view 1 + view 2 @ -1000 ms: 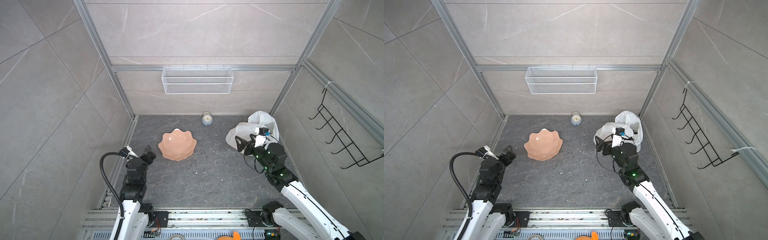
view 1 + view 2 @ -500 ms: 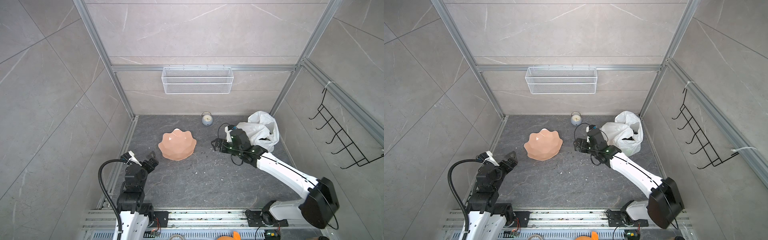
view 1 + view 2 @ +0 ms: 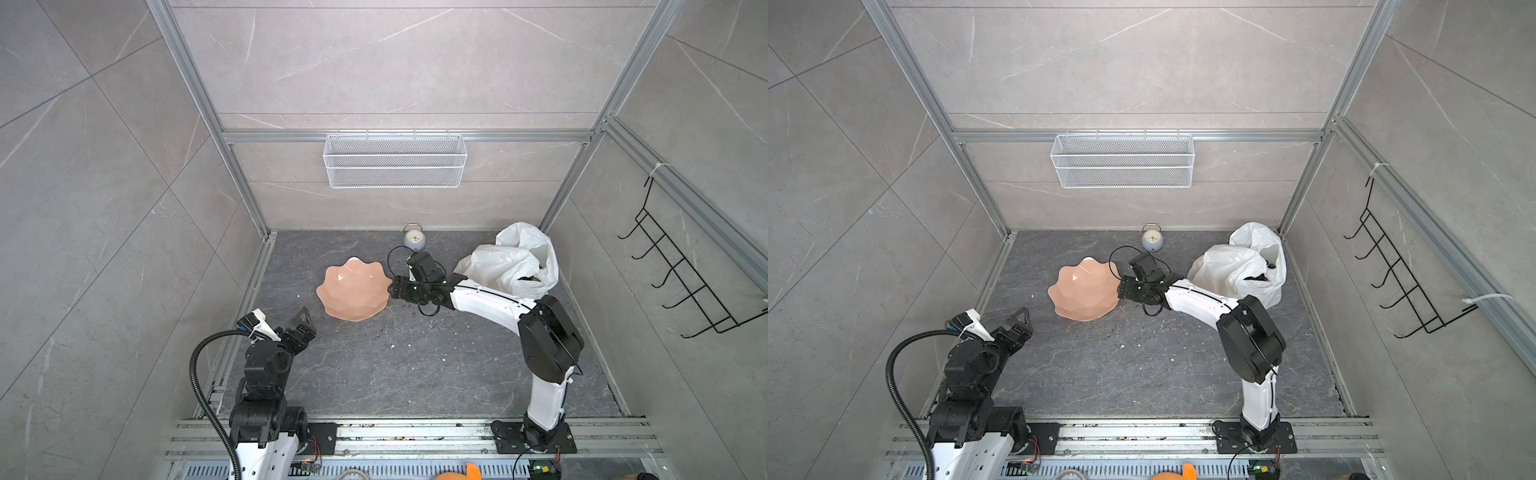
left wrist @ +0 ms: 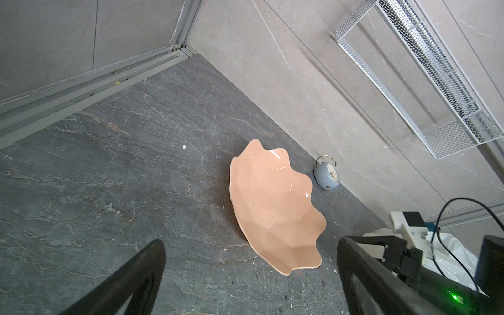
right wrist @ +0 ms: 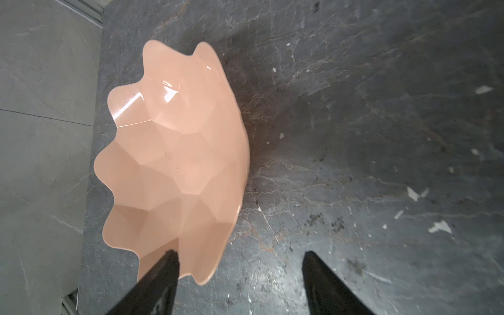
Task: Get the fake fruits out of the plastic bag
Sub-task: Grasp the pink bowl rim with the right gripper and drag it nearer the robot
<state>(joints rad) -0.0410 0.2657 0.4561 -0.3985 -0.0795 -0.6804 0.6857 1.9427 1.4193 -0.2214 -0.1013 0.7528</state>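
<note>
**Right gripper (image 3: pixel 390 289) at the bowl (image 3: pixel 353 291).** I have the right arm stretched low across the dark stone floor (image 3: pixel 395 365), its pincer at the rim of the peach-pink scalloped bowl on the side facing the bag. In the right wrist view the jaws stand moderately apart and hold nothing. One finger (image 5: pixel 163 272) lies over the bowl's inside and the other over the bare floor, so the rim falls between them. I cannot tell whether either finger touches it. I judge this straddle to be a set-up for pinching the rim, probably to drag the empty bowl towards the bag as a place to put the fruit.

**Left gripper (image 3: pixel 305 327).** It hovers at full spread near the front left, clear of everything and aimed at the bowl. I read this as a waiting pose.

**Plastic bag (image 3: pixel 511 262).** It sits crumpled in the back right corner, well apart from the bowl, with its mouth turned to the front. None of the fake fruits can be made out. Only a dark patch (image 3: pixel 530 279) shows in the opening, so I take them to be inside, with unloading not yet begun.

**Alarm clock (image 3: pixel 414 239).** It stands against the back wall between bowl and bag, clear of the arm.
</note>
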